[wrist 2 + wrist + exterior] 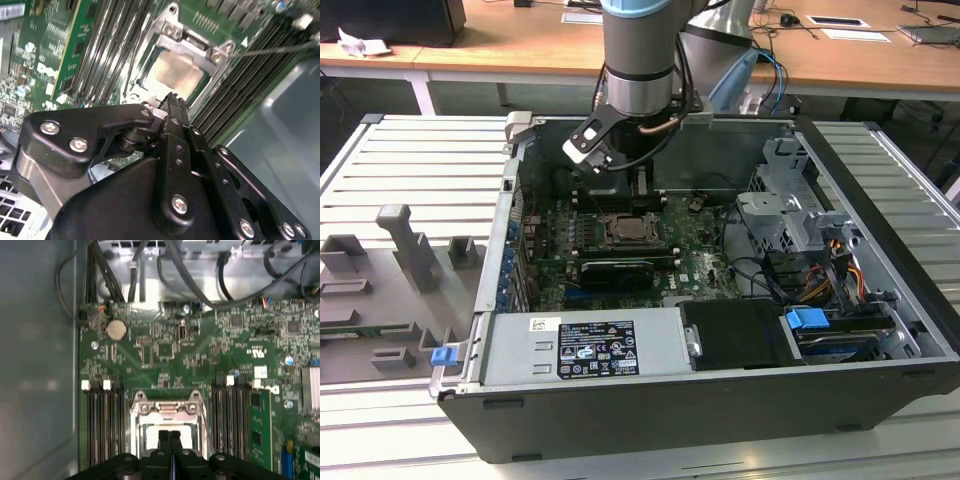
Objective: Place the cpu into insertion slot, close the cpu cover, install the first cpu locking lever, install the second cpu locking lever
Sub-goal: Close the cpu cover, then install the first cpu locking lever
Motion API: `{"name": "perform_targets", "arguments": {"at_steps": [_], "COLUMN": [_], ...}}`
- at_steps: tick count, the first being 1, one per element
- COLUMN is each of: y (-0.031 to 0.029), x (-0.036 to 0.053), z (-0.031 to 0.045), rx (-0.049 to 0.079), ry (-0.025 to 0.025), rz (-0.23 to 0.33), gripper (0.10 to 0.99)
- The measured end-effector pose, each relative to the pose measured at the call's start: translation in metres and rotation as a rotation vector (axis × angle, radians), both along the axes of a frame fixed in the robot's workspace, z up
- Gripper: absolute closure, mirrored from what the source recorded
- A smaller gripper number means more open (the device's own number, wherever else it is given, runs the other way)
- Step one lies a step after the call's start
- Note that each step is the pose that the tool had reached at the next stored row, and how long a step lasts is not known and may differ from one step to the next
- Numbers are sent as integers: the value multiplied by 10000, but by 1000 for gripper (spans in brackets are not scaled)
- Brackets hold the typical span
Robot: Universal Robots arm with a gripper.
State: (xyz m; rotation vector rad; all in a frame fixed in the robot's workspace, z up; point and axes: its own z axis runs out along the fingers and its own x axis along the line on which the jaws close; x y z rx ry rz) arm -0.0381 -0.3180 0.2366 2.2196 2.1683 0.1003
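**Exterior view.** One arm (638, 60) reaches down into one open computer case (720, 420), which stands on the slatted counter (410, 160). The end effector (640, 185) hangs just above the insertion slot (636, 232), near the middle of the green board. One power supply (590, 345) lies along the case's near edge. On the counter at the exterior view's left sit grey fixture blocks (405, 250) and one blue clip (442, 355).

**Second wrist view.** One cpu (177, 75) lies seated in the slot, its pale metal top showing through the window of the one cpu cover (197, 47), which lies flat around it. One thin metal lever (280, 47) runs out from a corner of the socket frame over the memory slots (240, 85); whether it is latched cannot be told. The end effector's two fingers are pressed together with nothing between them, tips just over the cover's edge; contact cannot be confirmed.

**First wrist view.** Here the closed tips overlap the cpu's face. Memory slots flank the socket on both sides, with four white latch tabs (106, 385) counted. One coin cell (116, 330) and one upright green module (260, 425) also appear.
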Motion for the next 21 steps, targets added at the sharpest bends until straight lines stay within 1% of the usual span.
{"name": "perform_targets", "arguments": {"at_steps": [5,9,11,16,18,21], "y": [0,0,3,4,4,4], "x": [-70,-93,-95,-95,-95,-95], "z": [-2,-2,5,86,139,154], "rx": [-1,0,-27,-44,-45,-42], "ry": [0,0,2,0,1,-1], "rz": [0,0,4,2,2,3], "gripper": [980,980,980,980,980,980]}}
